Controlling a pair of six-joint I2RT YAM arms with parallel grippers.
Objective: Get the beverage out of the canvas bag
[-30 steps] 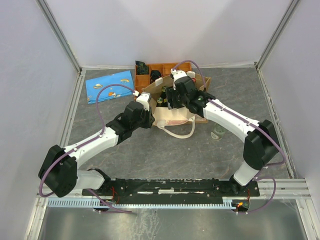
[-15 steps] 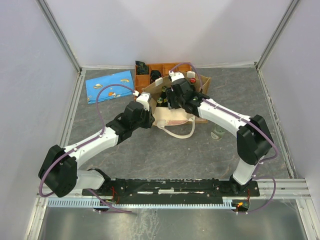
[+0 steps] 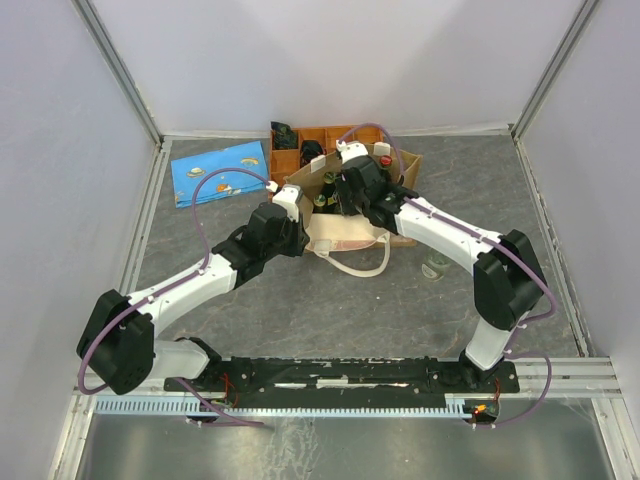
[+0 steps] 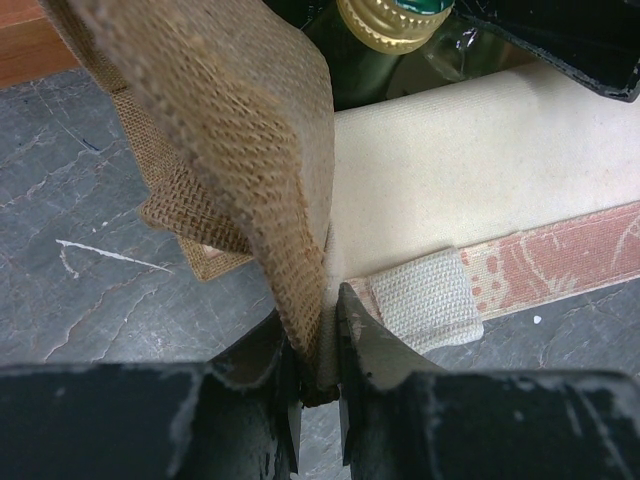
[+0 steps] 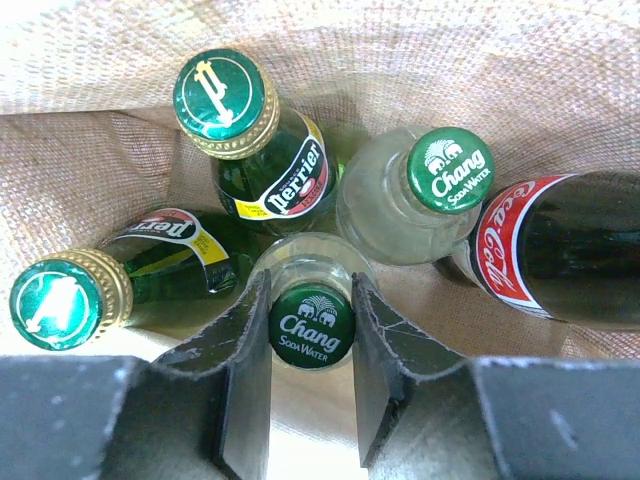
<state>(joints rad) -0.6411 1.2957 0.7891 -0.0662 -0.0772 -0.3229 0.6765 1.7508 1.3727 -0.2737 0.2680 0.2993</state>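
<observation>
The tan canvas bag [image 3: 345, 236] stands mid-table with its mouth open. My left gripper [image 3: 300, 222] is shut on the bag's edge, pinching the fabric [image 4: 300, 230] at the corner between its fingers [image 4: 320, 350]. My right gripper [image 3: 340, 200] reaches down into the bag. Its jaws sit on both sides of the green cap of a clear Chang soda water bottle [image 5: 311, 326], touching it [image 5: 311, 300]. Inside the bag are also two green Perrier bottles [image 5: 225, 95] [image 5: 57, 303], a second Chang bottle [image 5: 449, 169] and a Coca-Cola bottle [image 5: 545, 245].
An orange compartment tray [image 3: 330, 138] stands right behind the bag. A blue printed packet [image 3: 220, 172] lies at the back left. A small glass object [image 3: 436, 266] stands right of the bag, under my right arm. The bag's cream handle [image 3: 360, 265] loops onto the table in front.
My right arm has pushed forward and left, bringing its gripper deeper over the bag's mouth. The left arm and the bag have not moved.
</observation>
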